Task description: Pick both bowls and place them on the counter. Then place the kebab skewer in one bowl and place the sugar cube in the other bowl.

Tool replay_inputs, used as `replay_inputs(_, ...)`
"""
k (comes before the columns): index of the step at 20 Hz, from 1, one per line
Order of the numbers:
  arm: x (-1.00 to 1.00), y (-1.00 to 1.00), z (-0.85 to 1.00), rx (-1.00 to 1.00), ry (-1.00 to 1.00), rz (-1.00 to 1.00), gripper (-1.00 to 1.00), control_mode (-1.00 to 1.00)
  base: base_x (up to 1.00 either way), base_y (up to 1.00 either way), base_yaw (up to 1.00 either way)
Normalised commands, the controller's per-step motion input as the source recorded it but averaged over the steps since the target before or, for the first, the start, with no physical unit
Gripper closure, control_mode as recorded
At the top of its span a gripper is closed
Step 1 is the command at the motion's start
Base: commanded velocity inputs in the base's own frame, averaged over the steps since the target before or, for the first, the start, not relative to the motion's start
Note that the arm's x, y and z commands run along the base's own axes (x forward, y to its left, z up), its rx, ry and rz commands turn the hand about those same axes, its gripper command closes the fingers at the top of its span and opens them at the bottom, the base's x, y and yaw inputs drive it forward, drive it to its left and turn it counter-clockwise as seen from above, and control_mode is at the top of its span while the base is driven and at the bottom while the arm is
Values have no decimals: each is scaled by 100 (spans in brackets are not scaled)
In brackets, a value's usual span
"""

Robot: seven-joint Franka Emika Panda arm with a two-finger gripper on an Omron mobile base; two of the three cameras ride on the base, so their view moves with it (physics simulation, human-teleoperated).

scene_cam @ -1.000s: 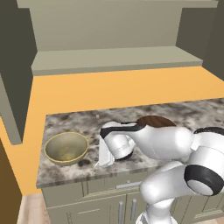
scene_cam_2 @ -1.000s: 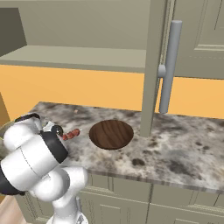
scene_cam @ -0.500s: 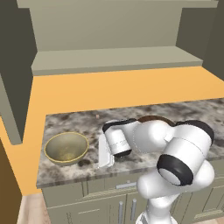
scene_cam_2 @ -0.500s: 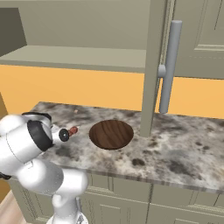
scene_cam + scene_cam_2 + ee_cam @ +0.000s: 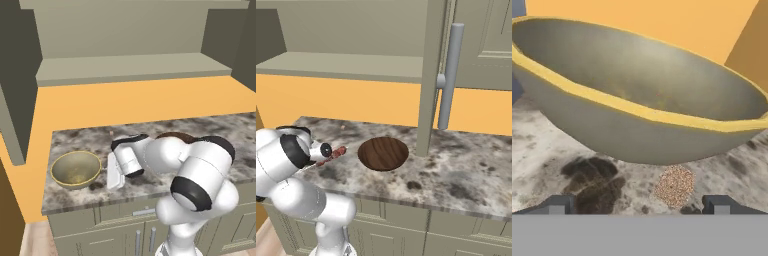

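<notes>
**Tool wide open beside the deep bowl**

I see the deep bowl (image 5: 76,169) upright on the tabletop (image 5: 220,127), near its left end and front edge. It is beige-olive with a yellow rim and nothing inside. My tool (image 5: 114,171) sits low just to its right, jaws spread wide, holding nothing. In the hand view the sugar cube (image 5: 674,186) lies on the stone between the fingertips (image 5: 556,204), just short of the bowl's wall. The shallow brown wooden bowl (image 5: 383,153) rests mid-slab, the kebab skewer (image 5: 333,153) just to its left. Right of the wooden bowl the stone runs bare; a tall cabinet panel (image 5: 431,75) stands behind it.
</notes>
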Motion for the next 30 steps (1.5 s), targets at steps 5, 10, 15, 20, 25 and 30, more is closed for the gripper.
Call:
replay_inputs(5, 35, 1, -2, 0, 10, 1, -100, -100, 0, 0, 0)
replay_inputs(10, 26, 0, -14, 0, 3, 3, -100, -100, 0, 0, 0)
replay_inputs(15, 5, 2, -19, 0, 1, 6, -100, -100, 0, 0, 0)
replay_inputs(20, 0, 18, -3, 0, 0, 2, -100, -100, 0, 0, 0)
replay_inputs(25, 0, 22, 0, 0, 1, 1, -100, -100, 0, 0, 0)
replay_inputs(30, 0, 10, -12, 0, 1, 2, 100, -100, 0, 0, 0)
